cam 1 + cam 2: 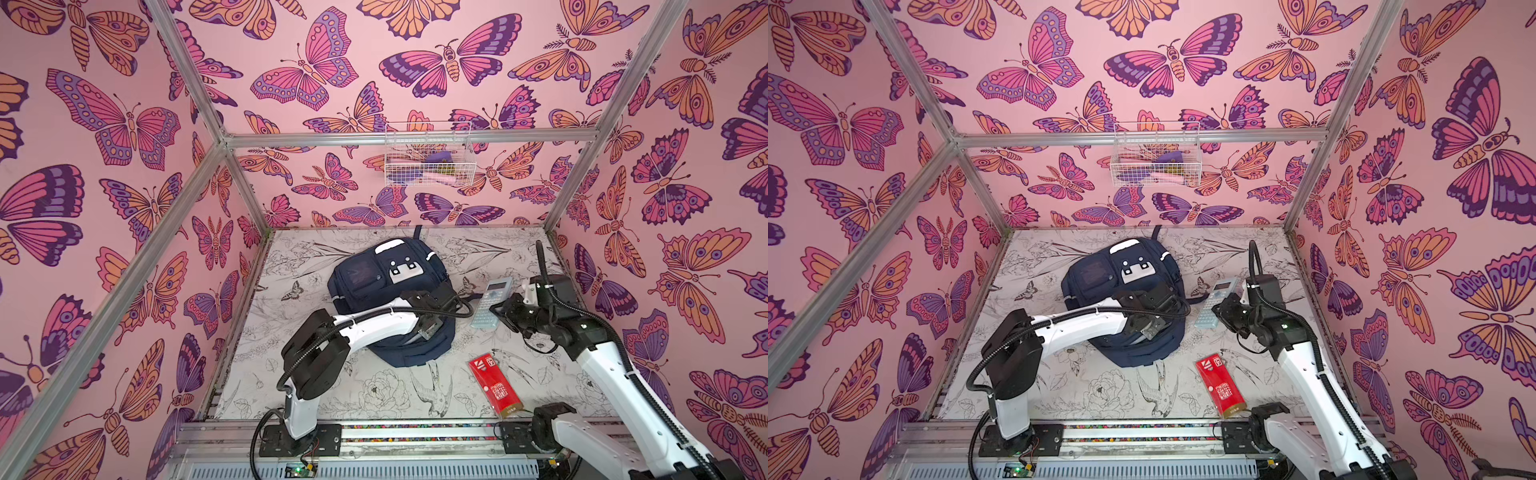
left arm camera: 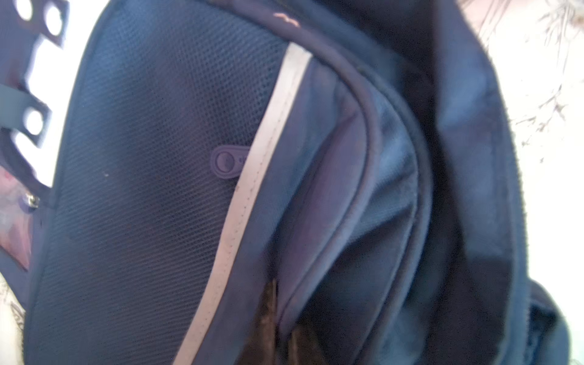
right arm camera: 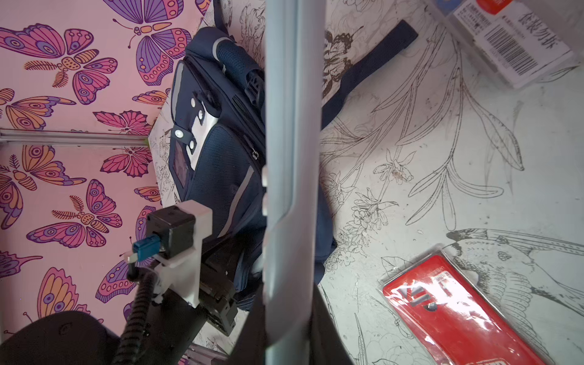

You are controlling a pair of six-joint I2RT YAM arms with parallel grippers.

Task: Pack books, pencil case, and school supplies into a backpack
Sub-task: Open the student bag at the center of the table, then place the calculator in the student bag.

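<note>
The navy backpack (image 1: 374, 282) (image 1: 1100, 278) lies flat mid-table, white patch facing up. My left gripper (image 1: 452, 304) (image 1: 1177, 303) sits at its right side. In the left wrist view this gripper (image 2: 284, 306) is shut, pinching a piped edge of the backpack (image 2: 347, 189) beside the dark opening. My right gripper (image 1: 498, 311) (image 1: 1219, 311) is shut on the near end of the pale blue-grey calculator (image 1: 492, 301) (image 1: 1213, 303), held tilted just right of the bag. In the right wrist view the calculator (image 3: 290, 126) runs edge-on between the fingers. Books and pencil case are out of view.
A red flat pack in clear wrap (image 1: 494, 384) (image 1: 1221, 384) (image 3: 458, 313) lies near the front right. A clear box with a barcode label (image 3: 512, 47) shows in the right wrist view. A white wire basket (image 1: 428, 160) hangs on the back wall. A backpack strap (image 3: 366, 66) trails on the table.
</note>
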